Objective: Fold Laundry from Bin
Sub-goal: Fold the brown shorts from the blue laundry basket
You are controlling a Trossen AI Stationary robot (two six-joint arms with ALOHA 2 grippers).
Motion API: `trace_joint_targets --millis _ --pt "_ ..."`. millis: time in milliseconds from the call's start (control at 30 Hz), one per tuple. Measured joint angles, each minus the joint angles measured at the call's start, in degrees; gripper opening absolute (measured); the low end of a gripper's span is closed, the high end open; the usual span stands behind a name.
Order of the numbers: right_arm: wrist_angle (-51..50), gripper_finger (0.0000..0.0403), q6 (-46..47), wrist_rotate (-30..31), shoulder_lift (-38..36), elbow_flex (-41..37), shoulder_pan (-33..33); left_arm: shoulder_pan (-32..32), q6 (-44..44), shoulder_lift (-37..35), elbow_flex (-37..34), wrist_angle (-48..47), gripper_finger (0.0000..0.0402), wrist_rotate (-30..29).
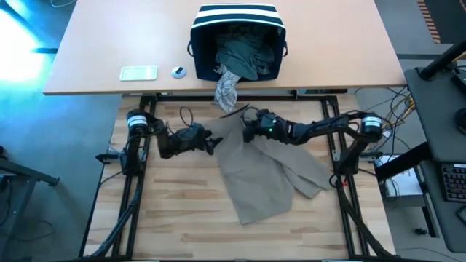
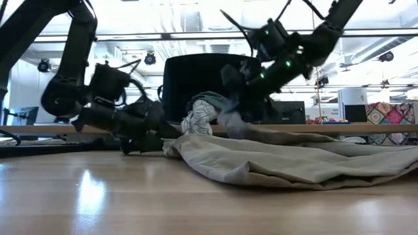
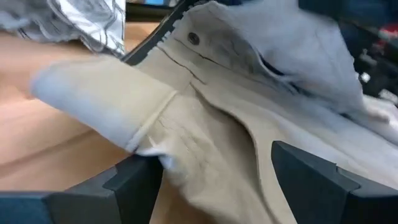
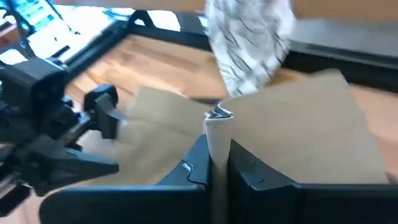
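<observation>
High view: right gripper (image 1: pixel 251 131) is closed on the upper edge of the tan garment (image 1: pixel 266 171), which lies spread on the wooden table (image 1: pixel 182 225), trailing toward the near right. Left gripper (image 1: pixel 212 143) has its fingers spread wide at the garment's left edge. Bare wood lies to the left and along the near side. The bin (image 1: pixel 237 25) lies tipped on the farther table, mouth toward the arms, with a teal-green garment (image 1: pixel 247 54) inside; a grey-white patterned garment (image 1: pixel 227 89) spills over that table's edge.

Low view: right gripper (image 2: pixel 230 81) lifts a fold of tan garment (image 2: pixel 294 163) off the table; left gripper (image 2: pixel 153 140) sits low at the cloth's edge.

Left wrist view: open fingers (image 3: pixel 130 183) straddle tan cloth (image 3: pixel 205 143), the waistband button visible.

Right wrist view: fingers (image 4: pixel 189 171) pinch a narrow vertical fold of tan cloth (image 4: pixel 298 130); the patterned garment (image 4: pixel 249 43) hangs beyond.
</observation>
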Motion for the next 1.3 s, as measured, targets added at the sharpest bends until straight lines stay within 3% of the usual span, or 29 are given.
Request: trace_joint_targets --millis 167,467,633,900,1133,1300 --pt "-0.46 0.0013 -1.77 -2.11 3.03 7.55 0.11 0.41 1.96 0.07 -2.86 5.23 0.0278 2.66" --pt "-1.83 0.0013 -1.77 -9.27 18.43 26.55 1.01 0.4 2.85 0.07 -2.81 4.81 0.0278 3.67" --pt "-7.56 0.0013 -1.19 -13.82 24.69 35.58 1.02 0.42 3.2 0.05 -3.87 5.0 0.0278 3.62" --pt "-7.89 0.0013 -1.32 -14.27 26.17 36.46 0.98 0.49 3.16 -0.68 -8.38 6.91 0.0278 2.48" --pt "-7.11 0.0014 -3.59 -16.2 26.37 36.86 1.96 0.6 2.98 -0.76 -7.07 6.57 0.0278 2.98" --pt "-8.27 0.0053 -6.69 -16.63 26.48 36.86 1.83 0.6 1.65 -1.32 -6.8 6.59 0.0278 6.28"
